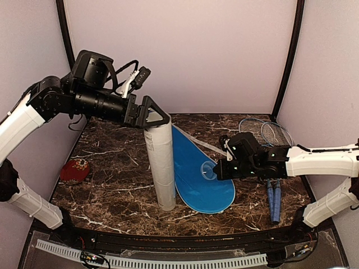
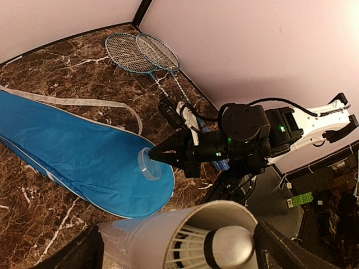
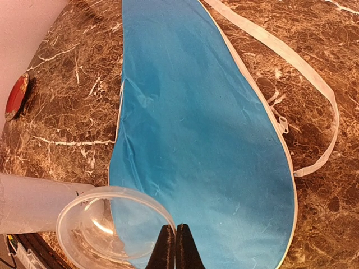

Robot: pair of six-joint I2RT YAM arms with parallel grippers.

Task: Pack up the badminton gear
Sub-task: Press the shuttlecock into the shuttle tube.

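Left gripper (image 1: 157, 116) holding upright white tube (image 1: 161, 168); right gripper (image 3: 175, 232) clenched on clear cap (image 3: 106, 221) over blue cover (image 3: 202, 140); rackets (image 2: 143, 53) in far-right corner of counter (image 1: 112, 185).

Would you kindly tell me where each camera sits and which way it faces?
Top external: above and behind the bases, facing down at the table; both arms show, left gripper holding the upright tube.
Left wrist: above the tube's mouth, facing across the cover to the right gripper and rackets; own fingers at the bottom corners.
Right wrist: low over the cover, facing down; own shut fingertips pinch the cap.
Shared: all three show cover, cap and tube.
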